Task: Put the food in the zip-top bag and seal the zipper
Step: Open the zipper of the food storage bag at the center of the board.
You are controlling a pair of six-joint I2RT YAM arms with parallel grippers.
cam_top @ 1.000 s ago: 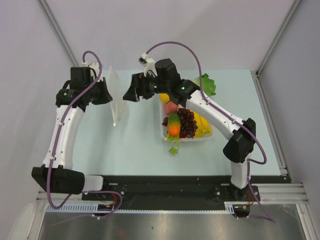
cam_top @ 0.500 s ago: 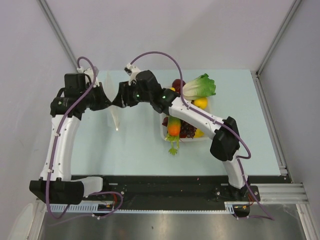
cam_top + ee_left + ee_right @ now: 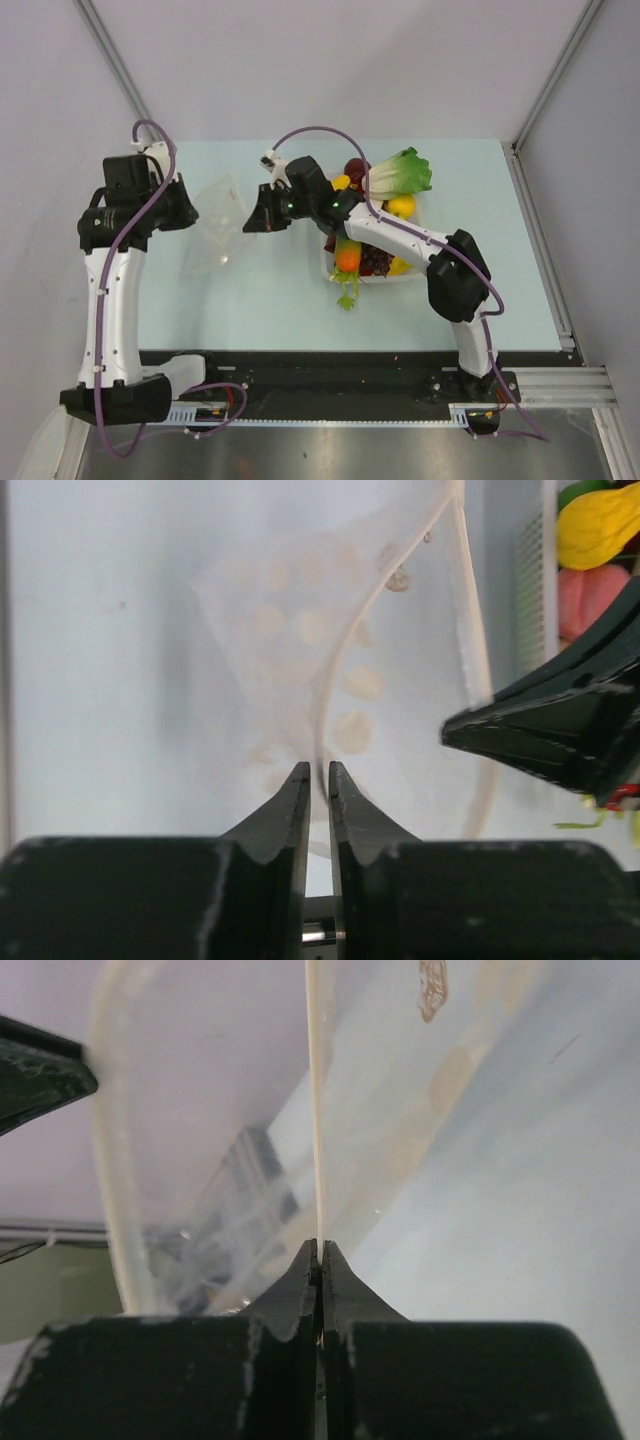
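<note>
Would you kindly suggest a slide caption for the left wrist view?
Left gripper pinches the zip-top bag's zipper while the right gripper holds the opposite rim.

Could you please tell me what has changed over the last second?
The right gripper swung left to the zip-top bag and shut on its rim; the left gripper, holding the opposite side, drew leftward, spreading the bag open. The food stayed in the white tray.

The zip-top bag [image 3: 215, 218] is left of the tray [image 3: 326, 268] holding the food [image 3: 398, 172].
</note>
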